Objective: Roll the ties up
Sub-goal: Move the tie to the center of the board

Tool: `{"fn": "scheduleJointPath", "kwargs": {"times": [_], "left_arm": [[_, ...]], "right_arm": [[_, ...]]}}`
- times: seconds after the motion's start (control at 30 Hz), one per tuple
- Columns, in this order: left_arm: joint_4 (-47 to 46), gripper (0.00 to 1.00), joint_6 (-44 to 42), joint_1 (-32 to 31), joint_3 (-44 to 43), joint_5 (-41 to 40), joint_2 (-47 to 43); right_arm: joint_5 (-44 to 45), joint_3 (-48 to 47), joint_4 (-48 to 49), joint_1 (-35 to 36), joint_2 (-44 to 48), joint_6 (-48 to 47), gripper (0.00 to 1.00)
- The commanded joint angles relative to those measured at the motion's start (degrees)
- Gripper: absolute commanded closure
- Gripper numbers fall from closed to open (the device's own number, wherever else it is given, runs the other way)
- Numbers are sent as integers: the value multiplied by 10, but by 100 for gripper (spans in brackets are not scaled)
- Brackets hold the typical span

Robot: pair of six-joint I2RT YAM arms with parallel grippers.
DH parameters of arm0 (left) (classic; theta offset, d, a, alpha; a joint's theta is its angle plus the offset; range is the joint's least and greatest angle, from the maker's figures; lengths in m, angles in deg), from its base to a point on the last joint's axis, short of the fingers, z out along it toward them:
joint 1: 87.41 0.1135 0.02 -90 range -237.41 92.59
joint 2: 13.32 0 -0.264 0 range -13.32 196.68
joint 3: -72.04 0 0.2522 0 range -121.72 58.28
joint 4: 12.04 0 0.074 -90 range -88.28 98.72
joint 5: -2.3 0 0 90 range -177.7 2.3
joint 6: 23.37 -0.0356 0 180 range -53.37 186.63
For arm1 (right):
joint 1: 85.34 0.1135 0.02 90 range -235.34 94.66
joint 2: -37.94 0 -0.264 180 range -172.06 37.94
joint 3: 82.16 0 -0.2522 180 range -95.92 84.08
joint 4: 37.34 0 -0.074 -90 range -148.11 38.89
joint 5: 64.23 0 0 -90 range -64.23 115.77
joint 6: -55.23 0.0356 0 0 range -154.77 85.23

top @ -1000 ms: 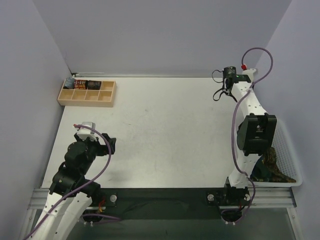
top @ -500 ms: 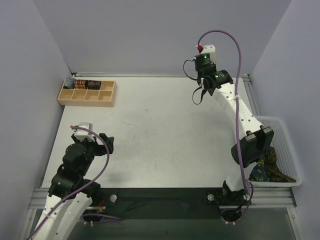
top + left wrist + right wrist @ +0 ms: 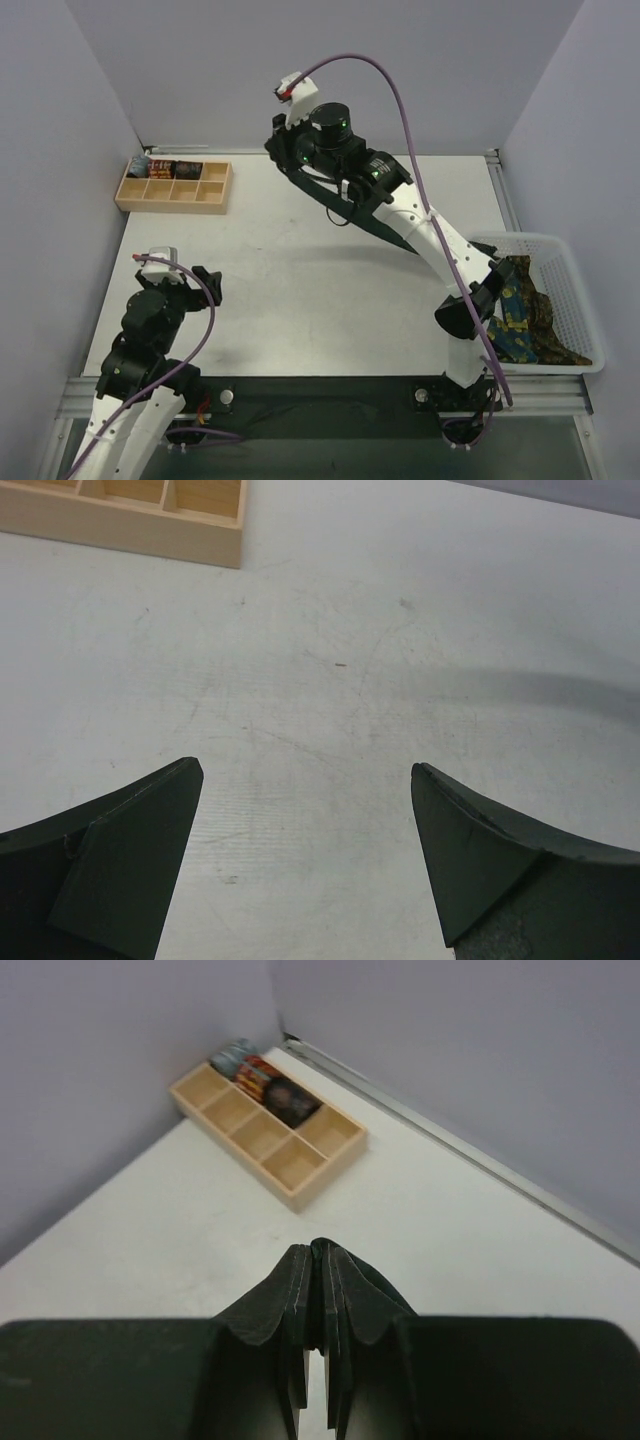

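Observation:
My right gripper (image 3: 284, 160) is raised over the back middle of the table and is shut on a plain dark green tie (image 3: 335, 207). The tie trails back to the right under the arm. In the right wrist view the jaws (image 3: 318, 1252) are closed, with the dark fabric (image 3: 358, 1295) folded over them. A blue tie with a yellow pattern (image 3: 515, 305) and a brown patterned tie (image 3: 552, 342) lie in the white basket (image 3: 592, 335) at the right. My left gripper (image 3: 207, 285) is open and empty above bare table (image 3: 305, 770) at the near left.
A wooden compartment tray (image 3: 190, 205) stands at the back left. Rolled ties (image 3: 163, 167) fill three of its four rear compartments, which also show in the right wrist view (image 3: 262, 1078). Purple cables loop over both arms. Grey walls close the table on the left, back and right.
My right arm has swung from the back right corner leftward to the back middle, drawing the dark green tie out behind it. The left gripper has barely shifted.

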Motion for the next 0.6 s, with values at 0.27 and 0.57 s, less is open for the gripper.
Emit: {"fn": "scheduleJointPath", "kwargs": {"times": [0.27, 0.57], "left_arm": [[-22, 3, 0, 7, 1, -15, -18], [-20, 3, 0, 9, 2, -17, -18]], "right_arm": [[-149, -51, 305, 59, 24, 70, 100], [-3, 59, 342, 24, 73, 18, 100]]}}
